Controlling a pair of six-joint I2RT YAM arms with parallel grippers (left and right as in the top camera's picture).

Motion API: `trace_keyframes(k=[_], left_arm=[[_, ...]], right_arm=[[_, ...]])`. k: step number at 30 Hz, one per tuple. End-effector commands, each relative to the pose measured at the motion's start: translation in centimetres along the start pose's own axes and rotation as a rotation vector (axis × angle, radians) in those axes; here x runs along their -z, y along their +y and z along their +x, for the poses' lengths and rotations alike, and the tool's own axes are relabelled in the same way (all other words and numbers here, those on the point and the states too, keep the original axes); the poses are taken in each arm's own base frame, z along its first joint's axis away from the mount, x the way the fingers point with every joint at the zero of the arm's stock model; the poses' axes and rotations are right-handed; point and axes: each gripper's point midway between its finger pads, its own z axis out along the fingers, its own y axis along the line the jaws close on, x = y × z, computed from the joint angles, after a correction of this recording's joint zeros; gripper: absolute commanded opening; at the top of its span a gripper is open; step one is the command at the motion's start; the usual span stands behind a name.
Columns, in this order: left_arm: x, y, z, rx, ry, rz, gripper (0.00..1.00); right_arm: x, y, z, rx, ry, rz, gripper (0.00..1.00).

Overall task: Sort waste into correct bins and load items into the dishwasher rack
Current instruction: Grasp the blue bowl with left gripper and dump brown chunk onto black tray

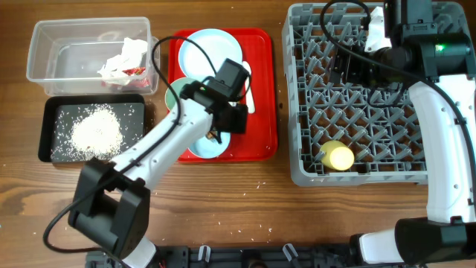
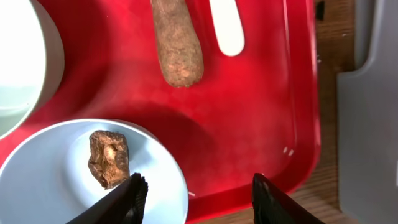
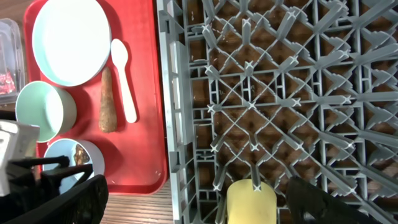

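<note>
Brown, rough small lump (image 2: 109,158) lies in the small blue bowl (image 2: 43,186) at the near corner of the red tray (image 2: 261,124), just by the left gripper (image 2: 199,185), jaws half open; it looks light, hard and crumbly, best pinched gently across its narrow middle.

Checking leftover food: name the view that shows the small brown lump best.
Left wrist: the small brown lump sits large in the smaller pale blue bowl. Right wrist shows it tiny; overhead, the left arm mostly covers it.
</note>
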Motion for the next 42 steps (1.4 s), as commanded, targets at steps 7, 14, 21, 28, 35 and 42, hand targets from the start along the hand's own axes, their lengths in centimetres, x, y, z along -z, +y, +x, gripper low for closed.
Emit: trace_keyframes(k=[7, 14, 21, 28, 35, 42], left_arm=[[-4.5, 0.6, 2.3, 0.049, 0.11, -0.114, 0.04], [-1.3, -0.4, 1.9, 0.053, 0.125, -0.075, 0.04], [8.5, -0.3, -0.6, 0.121, -0.02, 0.081, 0.04], [12.6, 12.3, -2.1, 0.355, -0.083, 0.153, 0.04], [13.3, 23.6, -0.2, 0.592, -0.229, 0.458, 0.04], [15.2, 30.8, 0.2, 0.789, -0.5, 0.881, 0.04]], right_arm=[[-0.3, 0.5, -0.1, 0.029, 0.006, -0.018, 0.93], [-0.3, 0.4, 0.1, 0.05, 0.015, -0.014, 0.93], [-0.3, 0.4, -0.1, 0.051, 0.008, -0.015, 0.93], [-0.3, 0.5, -0.3, 0.052, -0.002, -0.017, 0.93], [-0.3, 0.6, -0.9, 0.055, -0.024, -0.021, 0.93], [-0.3, 0.7, -1.1, 0.057, -0.034, -0.026, 0.93]])
